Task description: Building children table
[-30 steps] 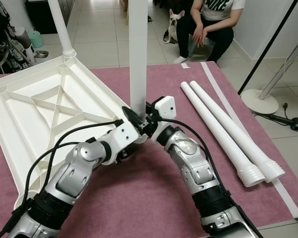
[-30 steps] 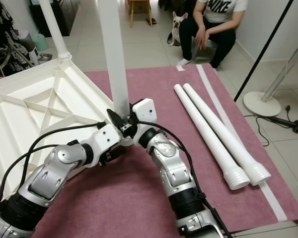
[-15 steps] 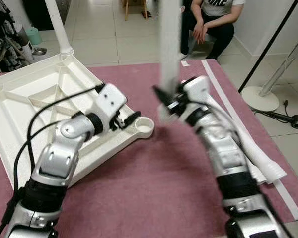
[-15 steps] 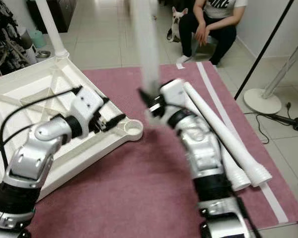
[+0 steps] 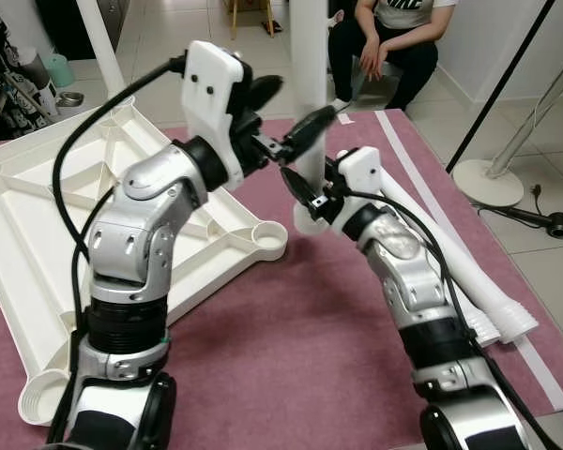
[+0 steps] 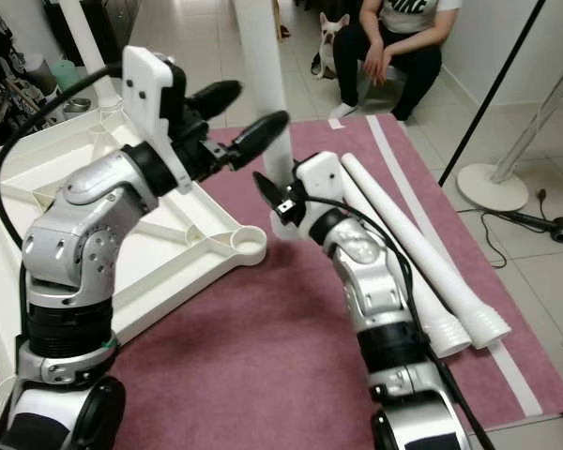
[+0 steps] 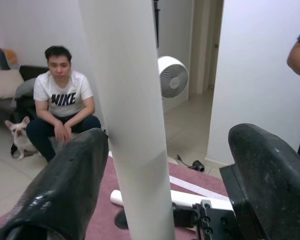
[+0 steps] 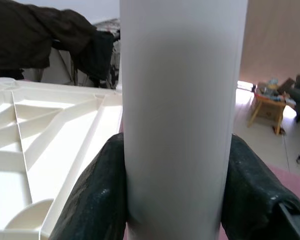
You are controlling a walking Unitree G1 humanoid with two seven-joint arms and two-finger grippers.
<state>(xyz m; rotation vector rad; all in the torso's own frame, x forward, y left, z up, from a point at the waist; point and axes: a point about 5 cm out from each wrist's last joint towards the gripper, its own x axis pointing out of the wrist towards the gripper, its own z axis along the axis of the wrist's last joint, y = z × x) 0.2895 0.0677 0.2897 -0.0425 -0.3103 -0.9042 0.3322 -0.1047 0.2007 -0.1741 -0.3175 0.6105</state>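
A smooth white plastic tube leg [image 5: 309, 84], round in section, stands upright at the upper centre of the eye views, its lower end just above the dull mauve carpet-like mat [image 5: 291, 347]. The right gripper [image 5: 303, 190] pinches this leg near its base; in the right wrist view both black fingers [image 8: 97, 195] press flat against the tube's sides. The left gripper [image 5: 283, 117], raised at upper centre, is spread wide, its two rounded, matte black fingers standing either side of the same leg without touching it, as the left wrist view shows.

The upturned white plastic tabletop [image 5: 38, 234] lies on the mat at the left of the frame, its underside moulded with raised crossing ribs and a round corner socket [image 5: 269, 240] at centre, just beside the held leg's foot. A second white leg [image 5: 92, 37] stands in the far corner socket at upper left. Two more white tube legs [image 6: 422, 258], with ridged threaded ends, lie side by side on the mat at the right.

A seated person [image 5: 389, 42] and a small pale dog [image 6: 332, 39] are on the tiled floor at the top.
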